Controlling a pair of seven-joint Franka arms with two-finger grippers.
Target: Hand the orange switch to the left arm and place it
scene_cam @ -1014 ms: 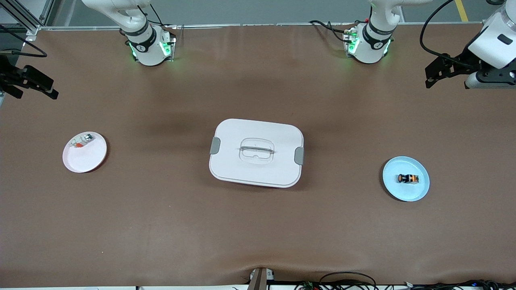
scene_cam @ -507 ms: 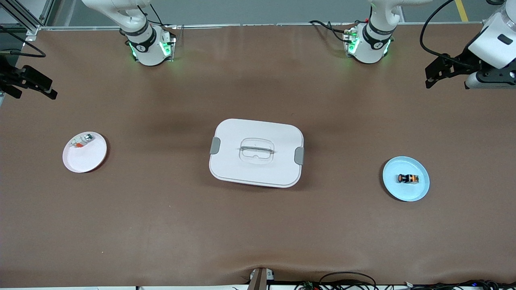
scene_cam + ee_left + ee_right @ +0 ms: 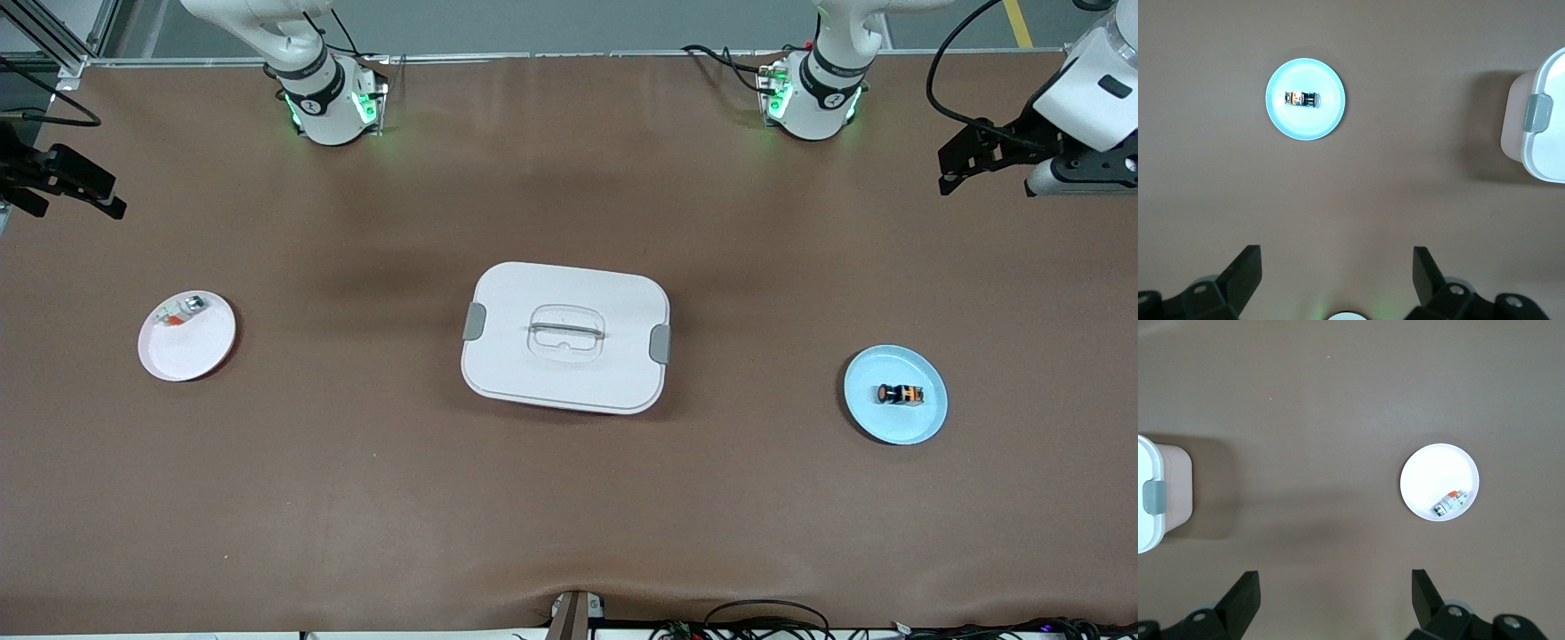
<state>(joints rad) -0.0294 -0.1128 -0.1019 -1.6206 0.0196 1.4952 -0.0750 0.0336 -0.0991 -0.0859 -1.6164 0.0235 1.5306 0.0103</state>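
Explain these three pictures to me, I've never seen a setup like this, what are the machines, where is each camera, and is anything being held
Two white robot arms stand at a brown table. The wide picture looks down from a high camera facing them; the other two come from cameras on each arm's wrist.

In the middle sits a large white box with its lid on. Toward the left arm's end is a blue plate holding a small orange switch. Toward the right arm's end is a pink plate with a small white-and-silver part.

Nothing is held. The left gripper hangs open above its end of the table, and the right gripper hangs open above its own end. Both are well away from the plates.
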